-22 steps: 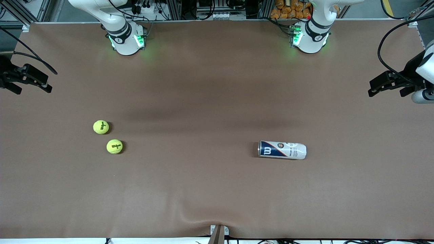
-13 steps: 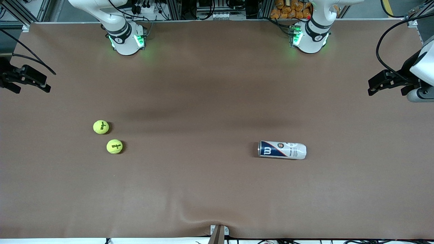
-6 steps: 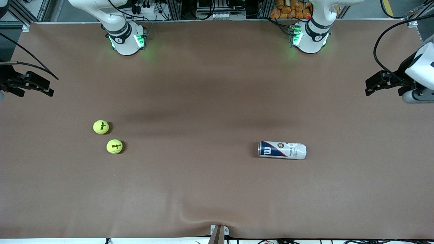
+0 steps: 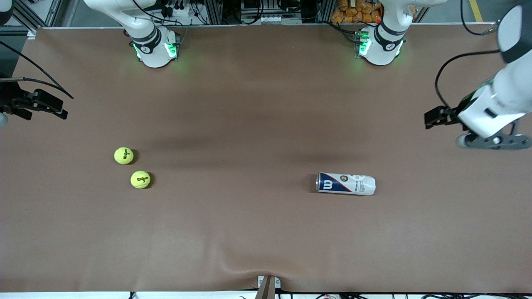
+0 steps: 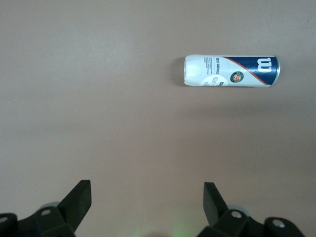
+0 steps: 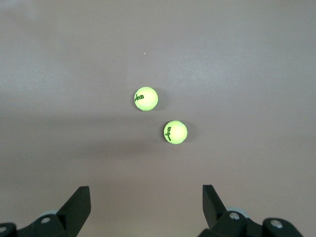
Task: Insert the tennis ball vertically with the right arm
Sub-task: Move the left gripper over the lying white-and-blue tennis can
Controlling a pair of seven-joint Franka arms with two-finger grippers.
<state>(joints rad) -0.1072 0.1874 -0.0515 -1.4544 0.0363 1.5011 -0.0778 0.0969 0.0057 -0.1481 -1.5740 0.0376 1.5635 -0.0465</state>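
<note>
Two yellow-green tennis balls lie close together toward the right arm's end of the table: one [image 4: 124, 155] [image 6: 146, 98], and another [image 4: 140, 179] [image 6: 175, 132] nearer the front camera. A white and blue ball can [image 4: 346, 183] [image 5: 231, 70] lies on its side toward the left arm's end, its dark end facing the balls. My right gripper [image 4: 58, 109] [image 6: 145, 190] hangs open and empty over the table's edge, apart from the balls. My left gripper [image 4: 430, 118] [image 5: 146, 190] is open and empty over the table, short of the can.
A brown mat [image 4: 249, 124] covers the whole table. Both arm bases [image 4: 156, 50] [image 4: 380, 47] stand along the edge farthest from the front camera. A small bracket [image 4: 268, 284] sits at the mat's edge nearest that camera, where the mat wrinkles.
The left arm has swung in over the table, its gripper moving toward the can. The right gripper has shifted only slightly. Balls and can have not moved.
</note>
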